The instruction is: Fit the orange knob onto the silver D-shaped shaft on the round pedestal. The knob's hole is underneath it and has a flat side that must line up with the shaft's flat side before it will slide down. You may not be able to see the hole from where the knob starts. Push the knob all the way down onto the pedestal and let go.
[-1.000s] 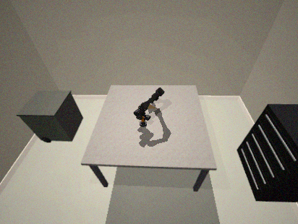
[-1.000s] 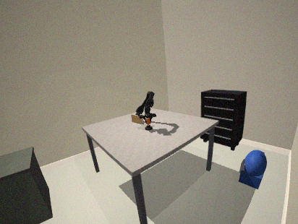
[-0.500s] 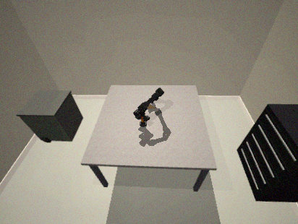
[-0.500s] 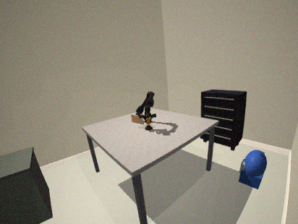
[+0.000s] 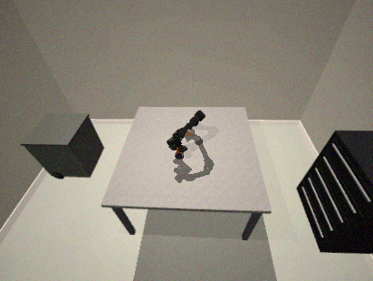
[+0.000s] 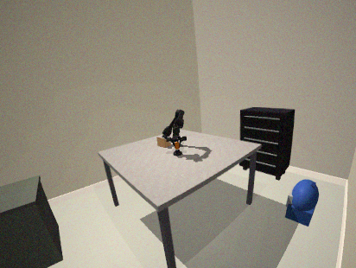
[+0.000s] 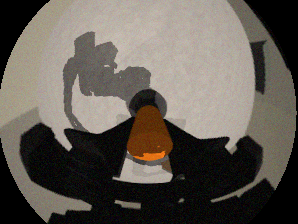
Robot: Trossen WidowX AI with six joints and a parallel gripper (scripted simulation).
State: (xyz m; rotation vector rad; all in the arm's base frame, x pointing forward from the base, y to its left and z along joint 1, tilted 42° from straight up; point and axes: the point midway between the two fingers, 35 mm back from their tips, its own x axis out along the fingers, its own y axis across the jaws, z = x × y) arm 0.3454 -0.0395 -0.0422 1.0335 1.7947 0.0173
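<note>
Looks like the lining-up step to me: the gripper (image 5: 180,149) (image 6: 176,139) (image 7: 148,120) has the orange knob (image 5: 178,151) (image 6: 177,146) (image 7: 149,132) pinched by the round pedestal (image 5: 179,156) (image 6: 177,153) (image 7: 140,103), so next I'd match the flats, then push down.

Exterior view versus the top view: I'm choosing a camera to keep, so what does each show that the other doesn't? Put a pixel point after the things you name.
Only the exterior view shows the blue object (image 6: 305,195) on the floor.
Only the top view shows the table's (image 5: 136,181) (image 6: 130,160) whole top outline unbroken.
Both show the gripper (image 5: 179,150) (image 6: 177,143), the orange knob (image 5: 178,150) (image 6: 177,146) and the black drawer cabinet (image 5: 358,150) (image 6: 267,113).
</note>
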